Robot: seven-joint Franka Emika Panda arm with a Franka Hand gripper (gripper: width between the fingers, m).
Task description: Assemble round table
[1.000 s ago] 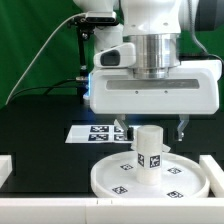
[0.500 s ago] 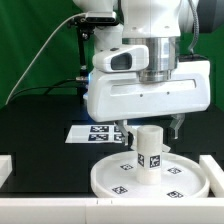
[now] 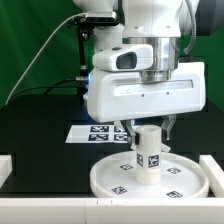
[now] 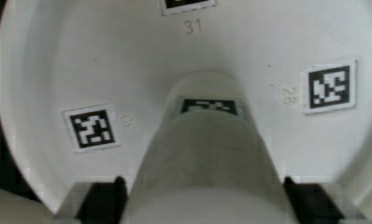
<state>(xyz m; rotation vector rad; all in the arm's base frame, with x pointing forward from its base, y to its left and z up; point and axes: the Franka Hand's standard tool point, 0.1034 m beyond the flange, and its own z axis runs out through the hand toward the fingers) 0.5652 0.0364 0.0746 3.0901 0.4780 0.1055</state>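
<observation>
The white round disc (image 3: 103, 180) lies flat at the front with tags on its face. The short white post (image 3: 149, 150) stands upright at its centre. My gripper (image 3: 146, 130) hangs straight over the post, partly closed, with one finger on each side of the post's top. In the wrist view the post (image 4: 208, 150) fills the space between my two dark fingertips (image 4: 108, 200), and my gripper (image 4: 208, 205) sits over the disc (image 4: 58, 70). Whether the pads touch the post is not clear. The cross-shaped piece is out of view.
The marker board (image 3: 98, 132) lies on the black table behind the disc. White border rails stand at the exterior view's left (image 3: 5, 165) and right (image 3: 216, 160). A green backdrop and cables are behind the arm.
My gripper's fingers have closed in on the post's top. The finger on the exterior view's right has moved in closer. The disc and post have not moved.
</observation>
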